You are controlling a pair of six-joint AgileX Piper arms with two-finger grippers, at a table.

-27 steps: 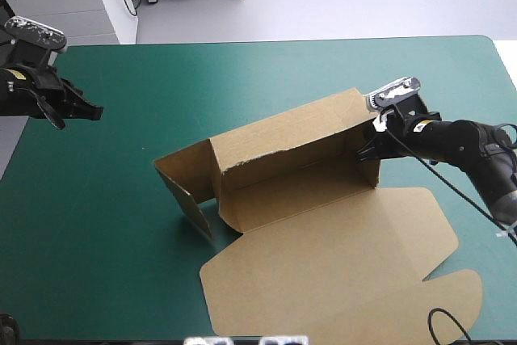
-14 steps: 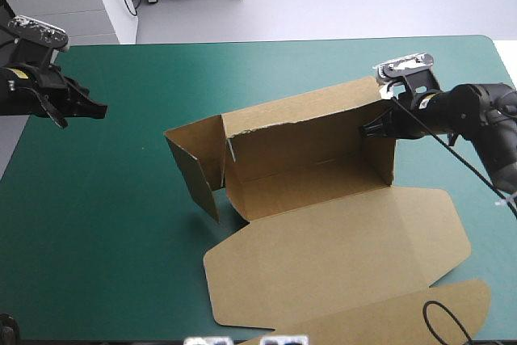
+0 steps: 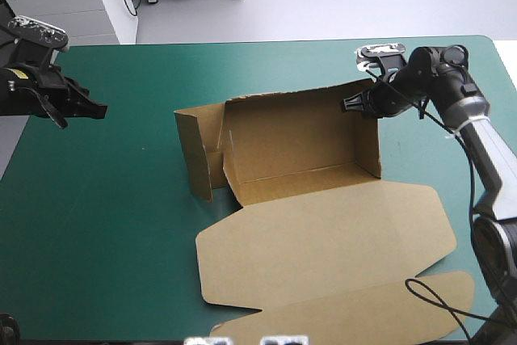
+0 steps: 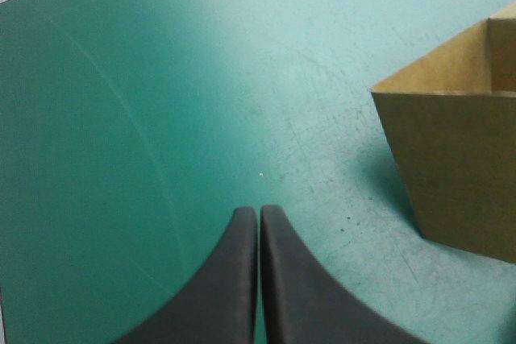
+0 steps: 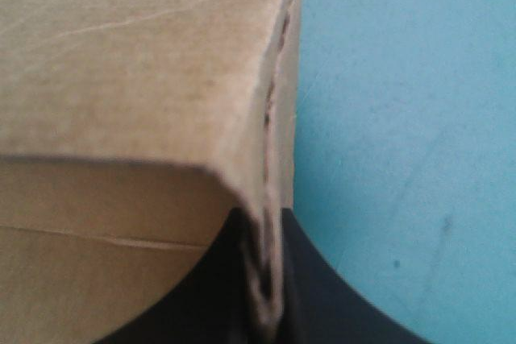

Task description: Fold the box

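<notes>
With the right gripper (image 3: 349, 105) clamped on the box (image 3: 299, 147) at one far corner only, the unsupported end flap (image 3: 194, 155) may swing outward (left gripper (image 3: 98, 109) fingers pressed together, empty).

I read the box (image 3: 299, 139) as plain brown board, paper-faced, matt and slightly fibrous, creased in places. Its edge looks rough and ragged where it sits in the right gripper (image 5: 260, 231). The left gripper (image 4: 259, 213) has smooth black fingers (image 4: 230, 279), seemingly plastic, with a dull sheen. The teal-green cover (image 3: 121, 199) is matt, faintly scuffed and speckled.
</notes>
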